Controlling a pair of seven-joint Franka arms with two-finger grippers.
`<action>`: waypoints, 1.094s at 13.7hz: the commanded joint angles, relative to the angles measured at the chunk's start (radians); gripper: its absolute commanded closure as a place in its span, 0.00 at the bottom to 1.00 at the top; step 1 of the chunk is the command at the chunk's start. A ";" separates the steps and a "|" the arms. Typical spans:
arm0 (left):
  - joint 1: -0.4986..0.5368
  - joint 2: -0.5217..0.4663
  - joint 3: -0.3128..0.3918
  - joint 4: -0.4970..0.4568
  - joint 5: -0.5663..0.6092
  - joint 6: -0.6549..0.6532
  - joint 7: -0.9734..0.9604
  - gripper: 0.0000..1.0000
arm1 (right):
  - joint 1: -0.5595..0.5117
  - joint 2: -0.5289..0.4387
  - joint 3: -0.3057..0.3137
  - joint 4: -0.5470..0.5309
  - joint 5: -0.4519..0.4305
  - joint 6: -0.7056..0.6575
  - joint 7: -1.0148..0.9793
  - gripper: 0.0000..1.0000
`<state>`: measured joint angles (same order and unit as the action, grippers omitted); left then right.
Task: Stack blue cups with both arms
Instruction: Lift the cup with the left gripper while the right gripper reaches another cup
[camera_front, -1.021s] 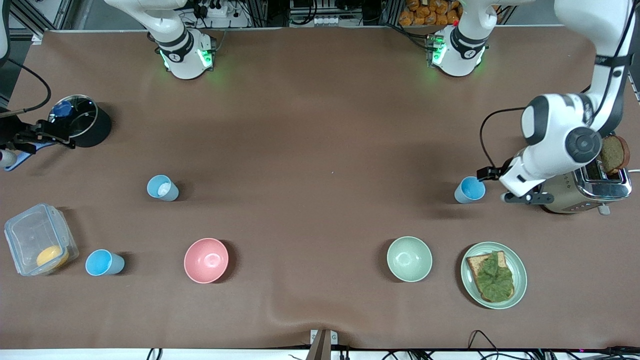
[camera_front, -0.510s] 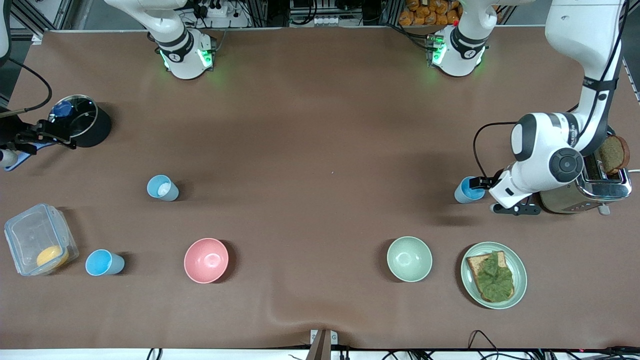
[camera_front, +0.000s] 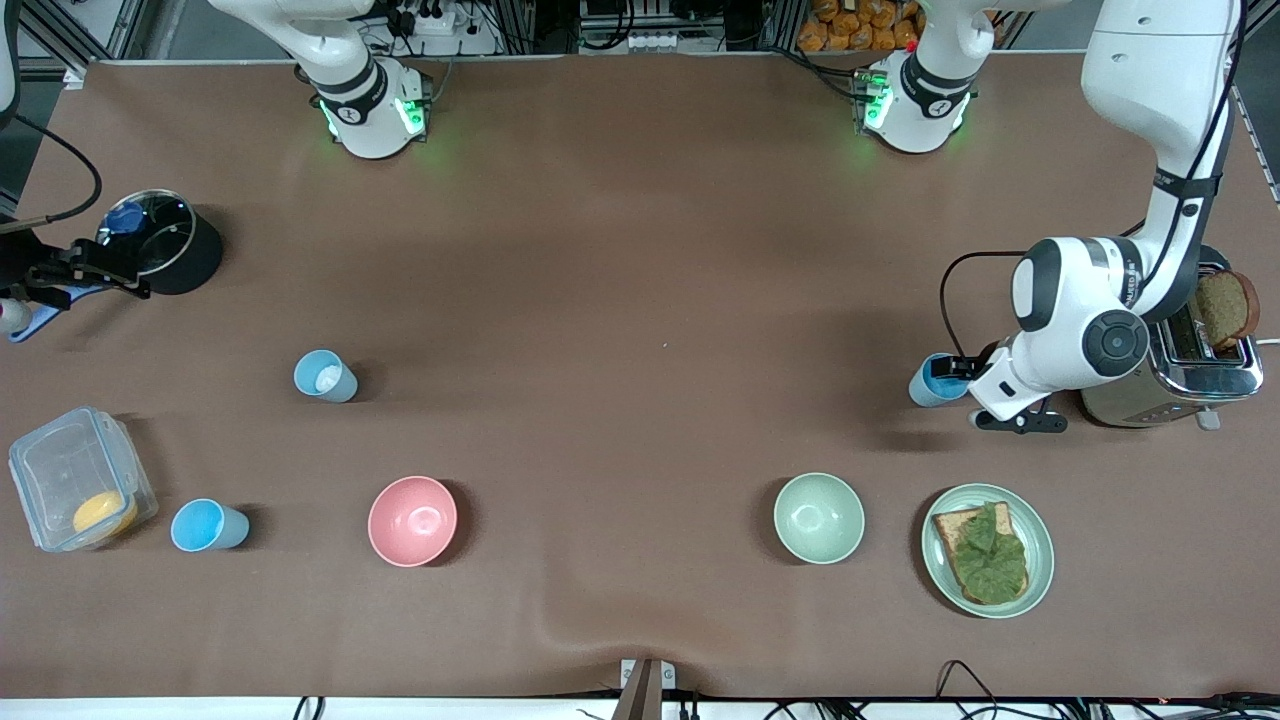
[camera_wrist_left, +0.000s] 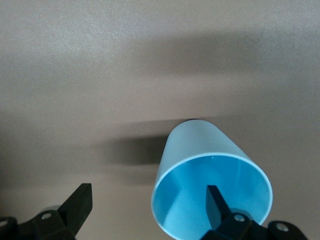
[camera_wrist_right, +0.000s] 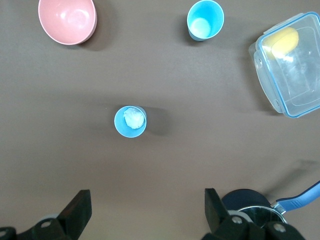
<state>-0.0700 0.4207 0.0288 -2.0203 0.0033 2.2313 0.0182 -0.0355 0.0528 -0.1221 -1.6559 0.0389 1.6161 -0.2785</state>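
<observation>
Three light-blue cups stand upright on the brown table. One cup (camera_front: 926, 386) stands beside the toaster at the left arm's end. My left gripper (camera_front: 960, 380) is open at that cup (camera_wrist_left: 200, 150). In the left wrist view (camera_wrist_left: 148, 196) one finger (camera_wrist_left: 216, 205) is inside the rim and the other is outside, clear of the wall. A second cup (camera_front: 325, 376) holds something white (camera_wrist_right: 133, 118). A third cup (camera_front: 208, 526) stands beside a clear box. My right gripper (camera_front: 72, 272) is open and empty (camera_wrist_right: 145, 207), high over the black pot.
A toaster (camera_front: 1170, 375) with bread stands close to the left arm's wrist. A plate (camera_front: 940, 570) with toast and lettuce, a pale-green bowl (camera_front: 818, 517) and a pink bowl (camera_front: 412, 520) lie nearer the camera. A clear box (camera_front: 60, 470) and a lidded black pot (camera_front: 190, 262) are at the right arm's end.
My left arm has moved away from the toaster to the cup, and its gripper now straddles the cup's rim. The right arm and the other cups have not moved.
</observation>
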 joint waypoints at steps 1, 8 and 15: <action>-0.005 0.013 0.002 0.020 -0.019 0.001 0.005 0.28 | -0.007 0.001 0.007 0.021 0.013 -0.016 0.010 0.00; -0.004 0.013 0.000 0.020 -0.020 0.001 -0.006 1.00 | 0.061 0.024 0.010 0.019 0.010 -0.025 0.013 0.00; 0.006 -0.036 0.000 0.025 -0.020 -0.004 -0.007 1.00 | 0.147 0.214 0.012 -0.022 0.006 0.096 0.078 0.00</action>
<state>-0.0661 0.4183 0.0297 -1.9918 -0.0020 2.2320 0.0157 0.1089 0.2142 -0.1036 -1.6772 0.0421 1.6756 -0.2100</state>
